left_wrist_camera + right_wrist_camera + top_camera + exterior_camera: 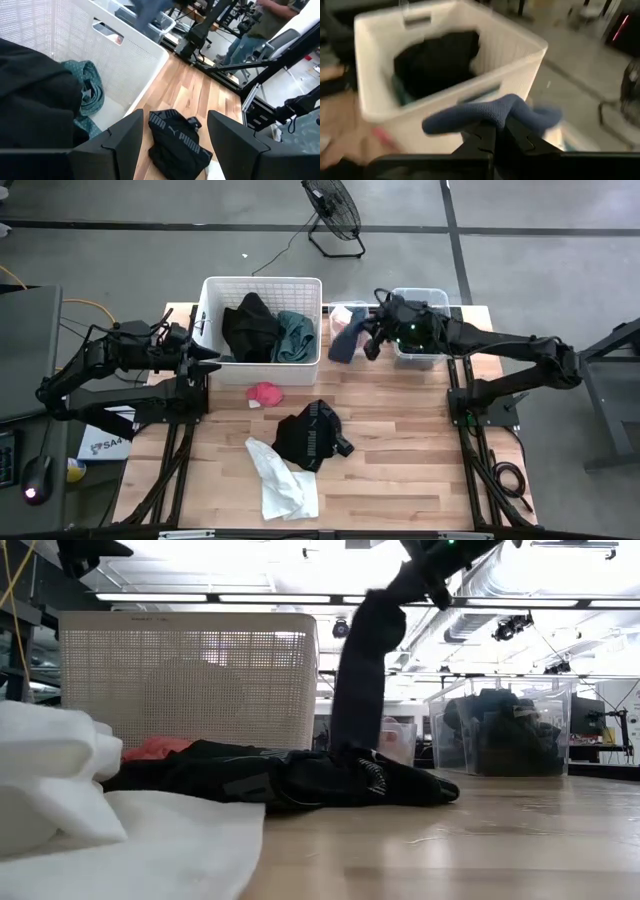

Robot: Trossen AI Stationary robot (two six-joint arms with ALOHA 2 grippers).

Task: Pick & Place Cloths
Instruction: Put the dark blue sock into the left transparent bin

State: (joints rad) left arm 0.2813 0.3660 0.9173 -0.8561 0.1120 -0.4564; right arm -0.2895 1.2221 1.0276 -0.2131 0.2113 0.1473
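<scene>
Risk: my right tool (pixel 372 340) pinches one blue-grey cloth (pixel 345 340) by a narrow fold, aloft between the white basket (pixel 262 284) and the clear tubs, so its hanging tail may snag the rim or slip free. Count: in the basket, one black cloth (pixel 250 327), one teal cloth (pixel 296 337); on the surface (pixel 400 440), one red-pink piece (pixel 265 393), one black Puma garment (pixel 310 435), one white cloth (pixel 280 480). My left tool (pixel 172 145) waits spread open beside the basket.

Six cloths counted outside the tubs: two black (pixel 249 326), one teal (pixel 296 336), one red-pink (pixel 265 393), one white (pixel 281 484), one blue-grey (pixel 346 340), one white basket (pixel 212 290), two clear tubs (pixel 432 298).
</scene>
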